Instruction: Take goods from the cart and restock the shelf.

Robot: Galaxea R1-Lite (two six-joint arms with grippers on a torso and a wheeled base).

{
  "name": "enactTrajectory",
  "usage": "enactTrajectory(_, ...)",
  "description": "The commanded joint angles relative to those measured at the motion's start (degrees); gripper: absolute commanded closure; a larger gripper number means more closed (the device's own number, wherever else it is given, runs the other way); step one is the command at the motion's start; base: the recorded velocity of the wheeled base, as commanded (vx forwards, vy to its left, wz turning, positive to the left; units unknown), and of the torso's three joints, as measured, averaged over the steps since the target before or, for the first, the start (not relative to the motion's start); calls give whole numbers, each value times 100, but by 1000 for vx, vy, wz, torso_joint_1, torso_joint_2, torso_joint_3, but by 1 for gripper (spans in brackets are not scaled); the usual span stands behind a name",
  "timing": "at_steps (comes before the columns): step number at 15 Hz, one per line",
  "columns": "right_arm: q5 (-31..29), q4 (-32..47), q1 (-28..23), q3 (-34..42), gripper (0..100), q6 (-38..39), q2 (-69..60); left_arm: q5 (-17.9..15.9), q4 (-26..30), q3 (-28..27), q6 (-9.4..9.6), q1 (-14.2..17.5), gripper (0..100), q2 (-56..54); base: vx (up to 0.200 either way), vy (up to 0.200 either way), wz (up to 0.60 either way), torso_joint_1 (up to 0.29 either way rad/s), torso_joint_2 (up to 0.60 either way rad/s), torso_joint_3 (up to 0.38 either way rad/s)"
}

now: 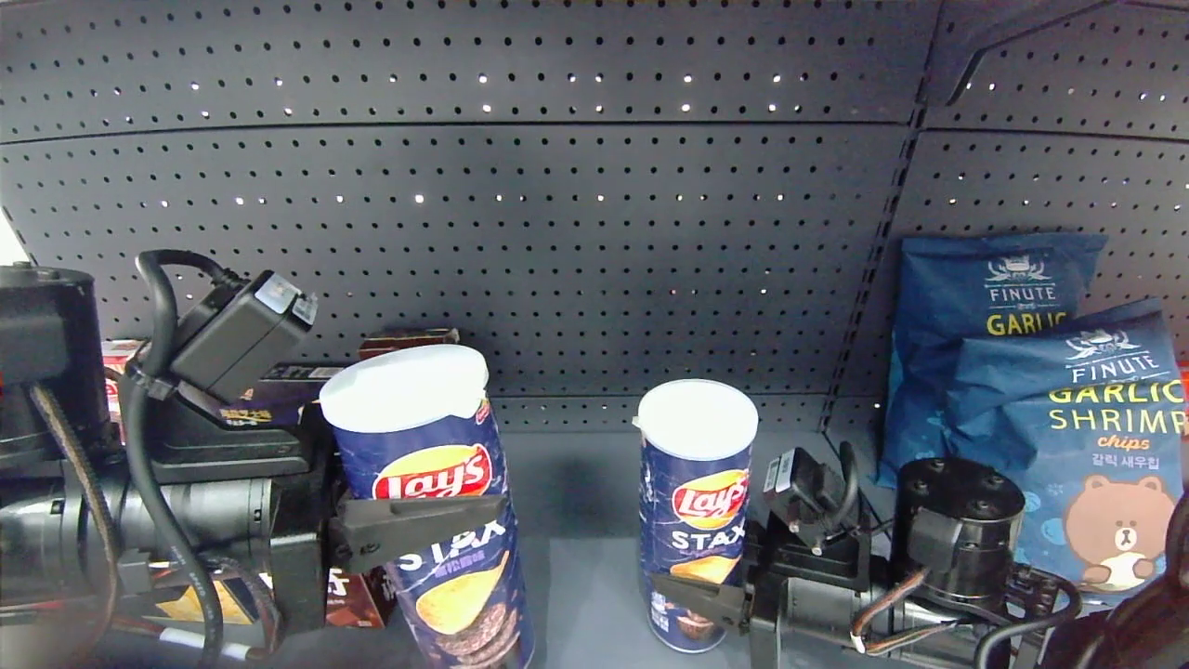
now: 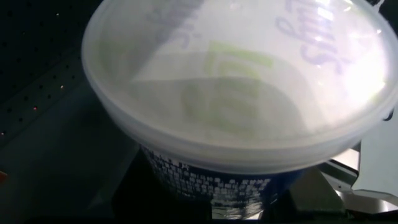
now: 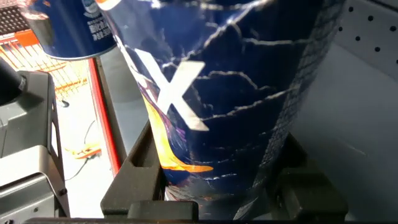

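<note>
Two dark blue chip cans with white lids are at the grey shelf (image 1: 576,483). The larger-looking left can (image 1: 423,465) is held in the air close to the shelf's front edge, leaning a little, and my left gripper (image 1: 437,522) is shut on its middle, one finger crossing its front. Its lid (image 2: 236,81) shows close up in the left wrist view. The right can (image 1: 695,492) stands upright on the shelf floor. My right gripper (image 1: 699,595) is shut on its lower part, and its body (image 3: 230,99) sits between the two fingers (image 3: 134,180).
Two blue chip bags (image 1: 1077,409) lean against the pegboard at the right, past a slanted upright (image 1: 873,279). Small boxes (image 1: 409,341) lie behind the left can, and brown ones (image 1: 358,595) lower left. An orange wire cart (image 3: 62,81) is below the shelf edge.
</note>
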Motion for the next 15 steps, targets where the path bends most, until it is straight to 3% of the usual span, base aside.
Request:
enactTrajectory(1, 6, -17, -10, -35, 100, 9, 87, -1, -3, 4, -1, -8, 100, 11, 0, 0, 0, 0, 0, 0)
enactTrajectory(14, 15, -219, -1, -27, 100, -8, 307, -1, 6, 30, -1, 1, 100, 11, 0, 0, 0, 0, 0, 0)
enactTrajectory(15, 23, -219, -1, -9, 0, -26, 307, -1, 6, 30, -1, 1, 100, 11, 0, 0, 0, 0, 0, 0)
